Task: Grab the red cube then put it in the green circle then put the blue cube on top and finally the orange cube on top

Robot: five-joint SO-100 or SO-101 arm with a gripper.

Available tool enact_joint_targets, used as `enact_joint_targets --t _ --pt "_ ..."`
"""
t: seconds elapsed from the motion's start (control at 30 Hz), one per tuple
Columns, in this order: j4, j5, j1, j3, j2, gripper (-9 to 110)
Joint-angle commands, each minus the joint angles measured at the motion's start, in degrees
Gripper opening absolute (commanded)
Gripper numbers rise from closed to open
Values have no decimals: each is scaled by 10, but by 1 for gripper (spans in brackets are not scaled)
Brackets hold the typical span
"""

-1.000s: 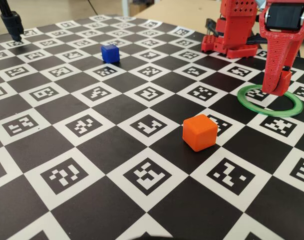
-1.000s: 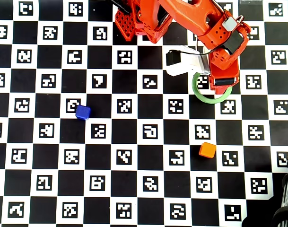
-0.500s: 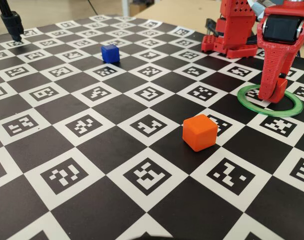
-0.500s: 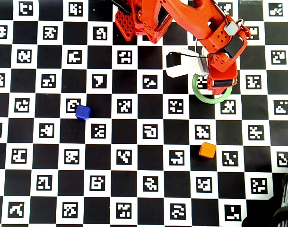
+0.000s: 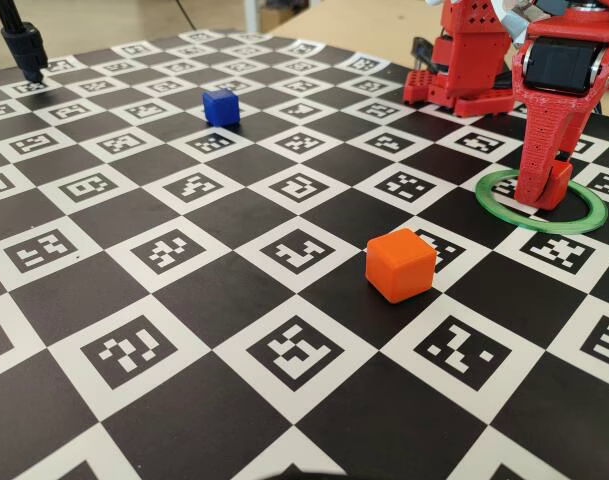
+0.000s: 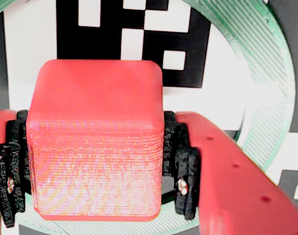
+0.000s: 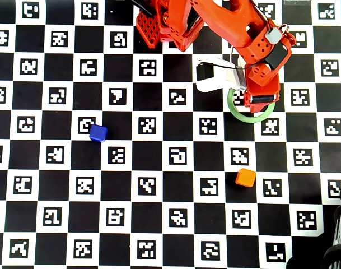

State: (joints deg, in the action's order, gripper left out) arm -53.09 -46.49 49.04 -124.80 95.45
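Standing at the near edge: the checkered bench (image 5: 134, 420) runs away from me, bare in front.
Orange cube (image 5: 400, 264): nearest piece, resting alone right of centre in the fixed view, well apart from the ring.
Green circle (image 5: 504, 214): flat on the bench at the far right, the arm reaching down into it.
Claw (image 6: 97, 161): closed on the red cube (image 6: 95, 147), black pads (image 6: 180, 166) pressed to both its sides in the wrist view.
Red cube's place: inside the ring, low over the white marker square; whether it touches the bench I cannot tell.
Blue cube (image 5: 221, 106): far left, untouched.
Step, by my guess: setting down the first block.
Risk one: if the cube hangs above the bench on release, it may tumble or land askew.
Risk two: a pad dragging on withdrawal could shove it onto the ring, spoiling the base for stacking.
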Motion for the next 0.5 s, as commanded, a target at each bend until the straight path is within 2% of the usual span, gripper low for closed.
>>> enact_joint_targets --t 0.0,0.17,0.47 --pt "4 -2 -4 4 7 1" --pt "5 0 -4 2 9 3" --pt "1 -15 4 -7 12 19"
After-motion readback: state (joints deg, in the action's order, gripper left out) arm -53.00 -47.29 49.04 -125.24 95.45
